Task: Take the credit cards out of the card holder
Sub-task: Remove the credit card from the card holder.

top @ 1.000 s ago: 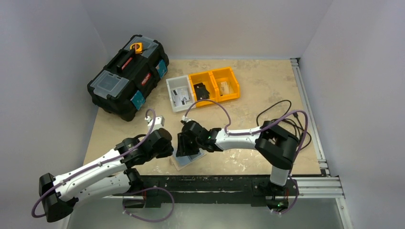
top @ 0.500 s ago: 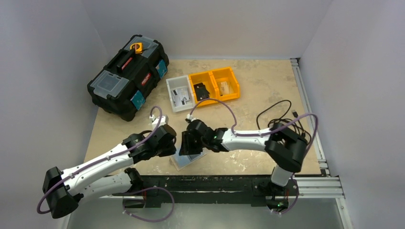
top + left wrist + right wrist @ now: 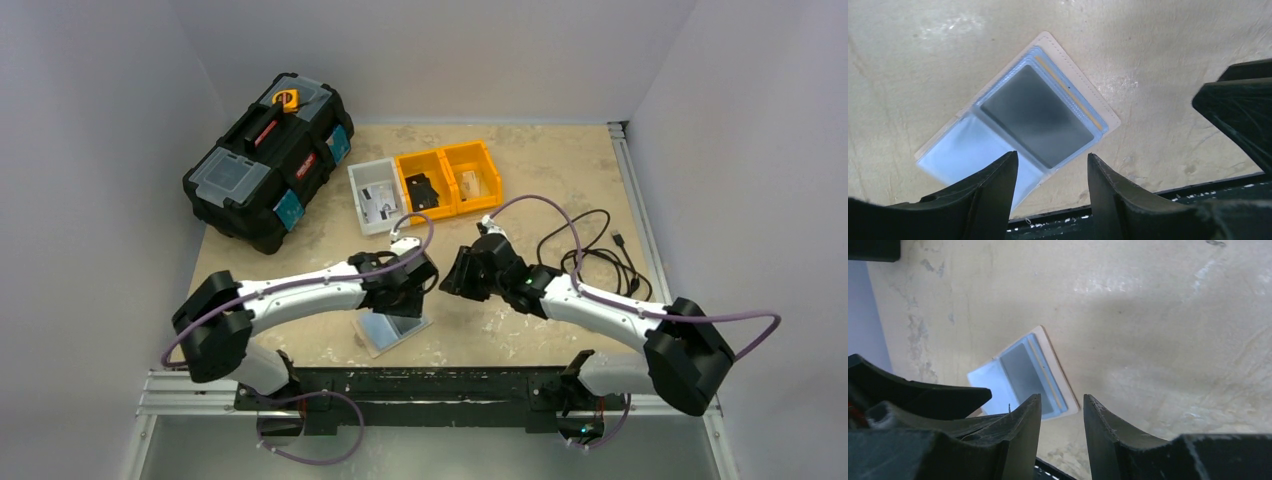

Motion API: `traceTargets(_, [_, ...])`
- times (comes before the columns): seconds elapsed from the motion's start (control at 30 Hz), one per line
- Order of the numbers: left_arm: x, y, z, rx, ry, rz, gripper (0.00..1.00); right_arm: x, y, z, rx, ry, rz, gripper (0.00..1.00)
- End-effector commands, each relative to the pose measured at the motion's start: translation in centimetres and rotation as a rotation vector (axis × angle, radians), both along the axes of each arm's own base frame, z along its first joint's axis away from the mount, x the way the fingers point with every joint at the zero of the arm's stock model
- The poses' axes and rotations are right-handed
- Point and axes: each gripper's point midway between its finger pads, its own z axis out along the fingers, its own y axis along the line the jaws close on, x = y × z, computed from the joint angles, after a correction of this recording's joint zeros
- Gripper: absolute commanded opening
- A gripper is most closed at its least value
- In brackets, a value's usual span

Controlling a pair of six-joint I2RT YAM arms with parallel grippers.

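The card holder [image 3: 392, 331] lies open and flat on the table near the front edge. In the left wrist view it [image 3: 1068, 75] has a beige stitched border and clear bluish sleeves, and one sleeve holds a dark credit card [image 3: 1038, 115]. My left gripper [image 3: 402, 298] hovers just above the holder, open and empty [image 3: 1052, 157]. My right gripper [image 3: 455, 275] is to the right of the holder and apart from it, open and empty [image 3: 1062, 399]. The holder also shows in the right wrist view [image 3: 1023, 375].
A black toolbox [image 3: 265, 160] stands at the back left. A grey bin [image 3: 375, 195] and two yellow bins [image 3: 450, 180] with small parts sit behind the arms. A black cable [image 3: 590, 240] lies at the right. A black rail [image 3: 430, 385] borders the front edge.
My right gripper has left the holder and moved right and back. My left arm has swung right, bringing its gripper over the holder. The holder lies in the same place.
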Motion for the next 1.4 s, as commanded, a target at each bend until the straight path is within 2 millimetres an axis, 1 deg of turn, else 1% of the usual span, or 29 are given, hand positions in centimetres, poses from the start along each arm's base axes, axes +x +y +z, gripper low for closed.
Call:
traceTargets(0.0, [0.4, -1.9, -0.9, 0.044, -0.016, -0.077, 0.53, -0.2, -1.9, 0.0, -0.030, -0.026, -0.032, 0.37])
traceTargets(0.17, [0.1, -2.2, -3.1, 0.099, 0.014, -0.113, 0.54, -0.6, -2.3, -0.7, -0.039, -0.009, -0.026, 0.37])
traceTargets(0.37, [-0.3, -1.9, -5.4, 0.155, 0.036, -0.149, 0.54, -0.4, -1.8, -0.5, -0.030, -0.013, -0.012, 0.37])
traceTargets(0.47, [-0.4, -1.7, -6.1, 0.174, 0.042, -0.162, 0.49, -0.4, -1.6, -0.5, -0.034, -0.011, -0.002, 0.37])
traceTargets(0.57, [-0.6, -2.0, -6.6, 0.155, 0.047, -0.191, 0.37, -0.4, -1.6, -0.4, -0.036, -0.014, 0.003, 0.37])
traceTargets(0.67, [-0.6, -2.5, -6.3, 0.127, 0.038, -0.208, 0.26, -0.2, -1.8, -0.7, -0.056, -0.022, 0.001, 0.37])
traceTargets(0.8, [-0.5, -3.3, -5.4, 0.077, 0.019, -0.238, 0.12, -0.4, -1.2, -1.1, -0.035, -0.012, 0.024, 0.36])
traceTargets(0.97, [-0.7, -4.0, -3.5, -0.014, -0.009, -0.251, 0.01, -1.1, 0.4, -0.9, -0.012, -0.006, 0.074, 0.36])
traceTargets(1.07, [-0.9, -4.3, -2.6, -0.074, -0.012, -0.237, 0.00, -1.3, 1.2, -1.0, -0.013, -0.002, 0.093, 0.35])
traceTargets(1.2, [-1.1, -4.0, -1.6, -0.155, -0.006, -0.202, 0.00, -1.8, 2.3, -1.2, -0.011, 0.005, 0.113, 0.35])
traceTargets(1.37, [-1.1, -3.4, -1.0, -0.252, 0.009, -0.166, 0.00, -2.1, 3.1, -1.4, -0.012, 0.014, 0.126, 0.35])
